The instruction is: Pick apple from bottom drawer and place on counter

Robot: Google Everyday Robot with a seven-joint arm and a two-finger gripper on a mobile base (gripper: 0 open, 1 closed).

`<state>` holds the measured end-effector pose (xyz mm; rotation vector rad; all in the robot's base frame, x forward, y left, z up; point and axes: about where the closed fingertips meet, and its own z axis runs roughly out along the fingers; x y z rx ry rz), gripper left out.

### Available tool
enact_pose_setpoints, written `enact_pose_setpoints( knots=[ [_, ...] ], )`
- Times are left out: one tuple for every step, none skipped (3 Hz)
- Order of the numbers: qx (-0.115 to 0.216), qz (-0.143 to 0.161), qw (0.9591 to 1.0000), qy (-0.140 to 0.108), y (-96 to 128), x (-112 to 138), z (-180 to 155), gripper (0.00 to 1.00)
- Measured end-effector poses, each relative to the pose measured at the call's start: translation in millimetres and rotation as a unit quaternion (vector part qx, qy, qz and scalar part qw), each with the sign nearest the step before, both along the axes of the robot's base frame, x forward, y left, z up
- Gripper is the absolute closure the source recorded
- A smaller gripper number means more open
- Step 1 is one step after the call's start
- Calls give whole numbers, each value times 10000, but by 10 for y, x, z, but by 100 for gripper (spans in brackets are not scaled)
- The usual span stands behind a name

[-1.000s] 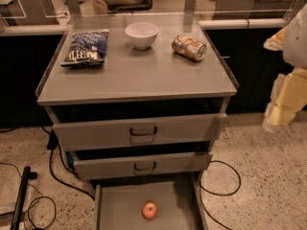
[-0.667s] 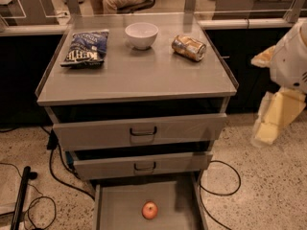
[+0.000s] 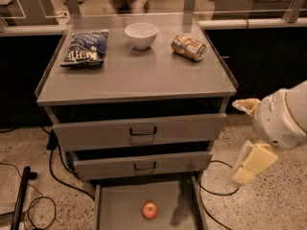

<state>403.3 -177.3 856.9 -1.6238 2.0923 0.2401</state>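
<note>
Apple (image 3: 149,210) in bottom drawer (image 3: 117,207), frame bottom centre. Gripper (image 3: 250,166) at right edge; apple down-left of it. Gripper opening: fully open. Apple not held.

Left to right in one row: blue chip bag (image 3: 85,48) lying flat; white bowl (image 3: 141,34) upright; dented can (image 3: 188,48) on its side. Below: two upper drawers (image 3: 96,134) with dark handles (image 3: 143,131), each slightly pulled out. Left: black cables (image 3: 56,172) on speckled floor (image 3: 29,145). Far right: gripper (image 3: 254,162), beside the drawers.
</note>
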Motion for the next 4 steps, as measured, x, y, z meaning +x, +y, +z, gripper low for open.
enact_pose_setpoints(
  knots=[
    [390,-42,9992,-26,132,-167,-702,0],
    [390,-42,9992,-26,132,-167,-702,0],
    [478,-92,9986,225,191,-202,-995,0],
    [677,-111,9962,533,280,-265,-1538,0]
  ],
)
